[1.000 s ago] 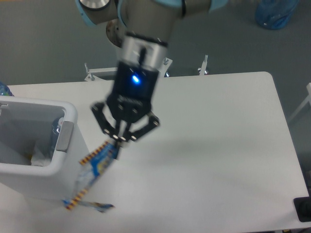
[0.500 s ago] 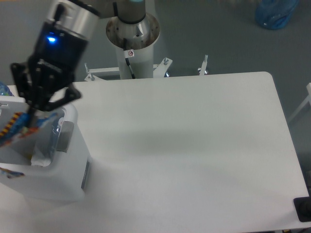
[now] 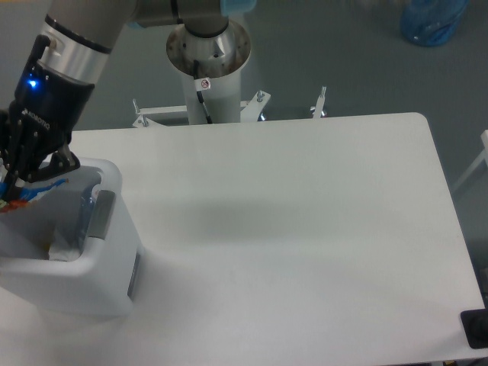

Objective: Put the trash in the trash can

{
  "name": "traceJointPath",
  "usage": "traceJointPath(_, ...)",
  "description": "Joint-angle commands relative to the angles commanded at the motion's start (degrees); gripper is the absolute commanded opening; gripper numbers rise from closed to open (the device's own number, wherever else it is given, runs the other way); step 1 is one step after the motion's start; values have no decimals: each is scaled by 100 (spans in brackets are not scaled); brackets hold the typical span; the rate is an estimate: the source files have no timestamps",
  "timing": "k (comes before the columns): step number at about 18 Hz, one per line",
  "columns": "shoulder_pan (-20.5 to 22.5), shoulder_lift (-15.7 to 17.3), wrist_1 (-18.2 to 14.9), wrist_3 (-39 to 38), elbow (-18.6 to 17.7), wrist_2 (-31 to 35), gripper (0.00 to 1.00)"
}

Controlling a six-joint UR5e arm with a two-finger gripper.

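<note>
My gripper (image 3: 15, 187) hangs at the far left, right over the open top of the white trash can (image 3: 91, 293). It is shut on the blue-and-silver snack wrapper (image 3: 30, 192), of which only a crumpled blue, red and orange bit shows below the fingers, just inside the bin's rim. The bin's grey side handle (image 3: 100, 214) faces right. Inside the bin, a clear plastic bottle (image 3: 85, 204) leans against the right wall and a small pale scrap (image 3: 56, 248) lies lower down. The left edge of the view cuts off part of the gripper.
The arm's grey pedestal (image 3: 207, 55) stands behind the table's far edge. A translucent blue water jug (image 3: 431, 20) sits on the floor at top right. A dark object (image 3: 476, 328) is at the bottom right corner, beyond the white table (image 3: 305, 229).
The gripper carried the wrapper from mid-table leftward to above the bin, then moved it further left at about the same height, so most of the wrapper is now inside the bin or out of frame.
</note>
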Motion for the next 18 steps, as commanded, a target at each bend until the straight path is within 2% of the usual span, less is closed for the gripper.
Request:
traceJointPath(5, 0, 0, -9, 9, -229, -9, 0)
traceJointPath(6, 0, 17, 0, 9, -307, -9, 3)
traceJointPath(10, 9, 88, 0, -9, -352, -44, 26)
traceJointPath(11, 17, 97, -9, 0, -352, -35, 46)
traceJointPath(12, 18, 105, -9, 0, -361, -35, 52)
traceJointPath(14, 26, 132, -9, 0, -352, -35, 59)
traceJointPath(17, 35, 193, -9, 0, -361, -44, 61)
traceJointPath(18, 44, 219, -9, 0, -361, -44, 66)
